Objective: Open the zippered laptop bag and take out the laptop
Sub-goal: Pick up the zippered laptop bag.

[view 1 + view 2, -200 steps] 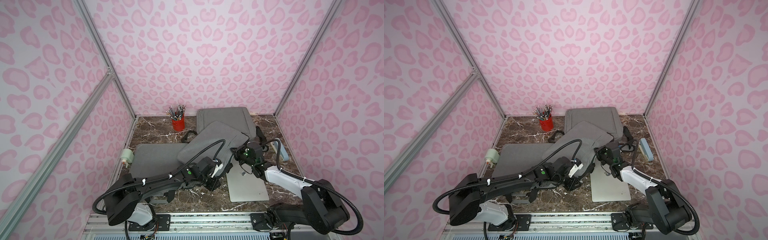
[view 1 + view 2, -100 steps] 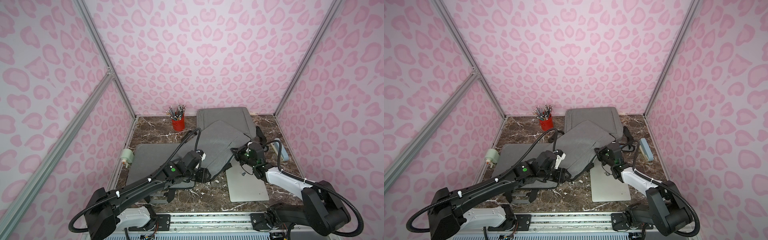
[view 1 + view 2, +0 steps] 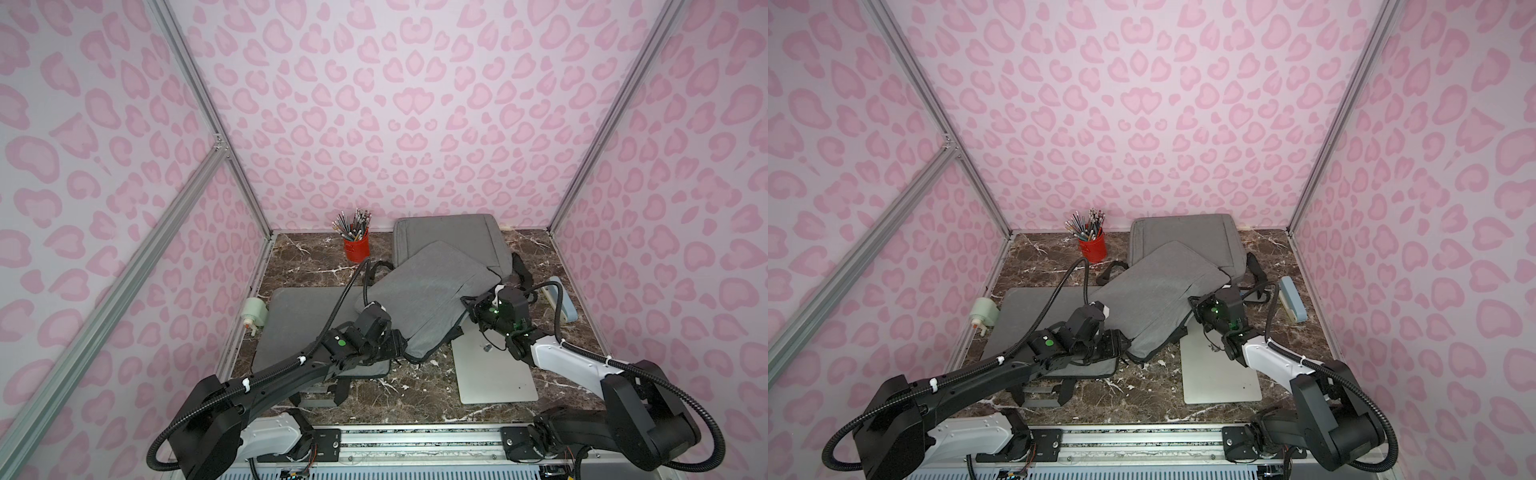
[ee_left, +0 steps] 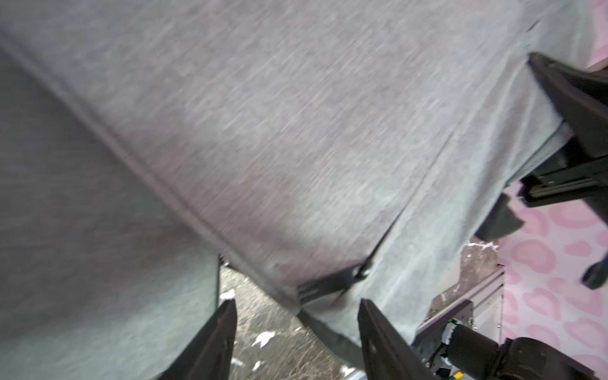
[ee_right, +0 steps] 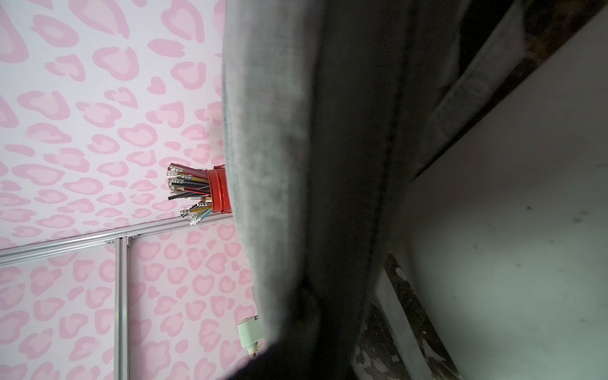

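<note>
Laptop beside clenched right gripper, bare, stiff, slippery: best pinched by an edge; left gripper released.

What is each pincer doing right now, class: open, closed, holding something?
Left pincer: open, empty, at the near corner of the grey laptop bag.
Right pincer: closed on the laptop bag's edge, lifting it; the silver laptop lies beside it.
</note>
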Robot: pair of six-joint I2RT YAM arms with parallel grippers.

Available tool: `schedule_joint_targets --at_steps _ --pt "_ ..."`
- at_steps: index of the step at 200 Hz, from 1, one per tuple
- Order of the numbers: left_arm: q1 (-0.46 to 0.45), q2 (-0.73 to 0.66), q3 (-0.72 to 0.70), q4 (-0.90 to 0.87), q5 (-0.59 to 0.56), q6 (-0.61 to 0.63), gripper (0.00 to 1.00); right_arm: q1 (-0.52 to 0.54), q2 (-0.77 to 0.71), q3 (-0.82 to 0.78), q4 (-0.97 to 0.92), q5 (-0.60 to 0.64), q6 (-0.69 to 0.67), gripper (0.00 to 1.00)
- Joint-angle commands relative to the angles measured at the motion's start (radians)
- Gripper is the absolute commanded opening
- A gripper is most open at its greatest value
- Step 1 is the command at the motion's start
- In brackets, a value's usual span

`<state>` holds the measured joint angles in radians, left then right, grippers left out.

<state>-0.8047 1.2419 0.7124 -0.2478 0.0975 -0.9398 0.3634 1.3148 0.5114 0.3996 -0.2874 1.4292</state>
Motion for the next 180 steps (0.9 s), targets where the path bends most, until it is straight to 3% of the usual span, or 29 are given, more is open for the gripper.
schedule_joint_targets --at_steps 1,74,128,180 --pt "0.010 0.030 -0.028 0.156 -0.002 -0.060 0.62 0.001 -0.002 -0.009 0.096 -0.041 0.020 0.00" --pt "0.017 0.103 -0.063 0.230 0.031 -0.099 0.62 -0.011 0.000 -0.033 0.117 -0.056 0.033 0.00" --pt "0.038 0.022 -0.159 0.247 0.034 -0.189 0.64 -0.021 0.000 -0.050 0.132 -0.059 0.043 0.00" --pt "0.085 0.076 -0.275 0.577 0.098 -0.313 0.64 -0.027 0.003 -0.053 0.143 -0.071 0.057 0.00"
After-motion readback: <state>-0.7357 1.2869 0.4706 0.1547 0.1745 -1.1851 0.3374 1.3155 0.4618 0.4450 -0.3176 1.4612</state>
